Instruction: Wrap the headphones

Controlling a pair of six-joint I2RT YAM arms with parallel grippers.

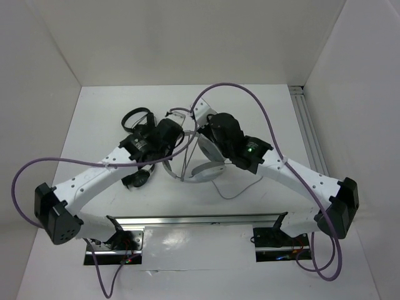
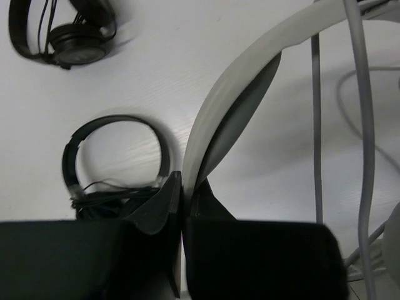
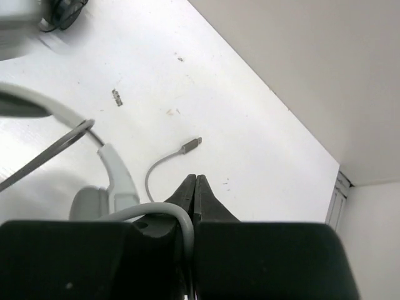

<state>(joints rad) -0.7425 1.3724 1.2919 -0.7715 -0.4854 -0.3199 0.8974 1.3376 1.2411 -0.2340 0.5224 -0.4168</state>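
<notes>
The light-grey headphones (image 1: pixel 205 171) are held up above mid-table between my two arms. In the left wrist view their wide headband (image 2: pixel 232 87) runs straight into my left gripper (image 2: pixel 186 181), which is shut on it. The thin grey cable (image 2: pixel 366 125) hangs in strands to the right of the band. My right gripper (image 3: pixel 195 179) is shut on a loop of that cable (image 3: pixel 182 220), which bends over the left finger. The cable's plug end (image 3: pixel 191 145) rests on the table just beyond the fingertips. An ear cup (image 3: pixel 92 204) and its yoke sit to the left.
Two smaller black headphones lie near the left arm, one (image 2: pixel 116 156) close beside the left fingers, the other (image 2: pixel 67 32) farther off. A metal rail (image 1: pixel 310 134) runs along the table's right edge. White walls enclose the table at the back and sides.
</notes>
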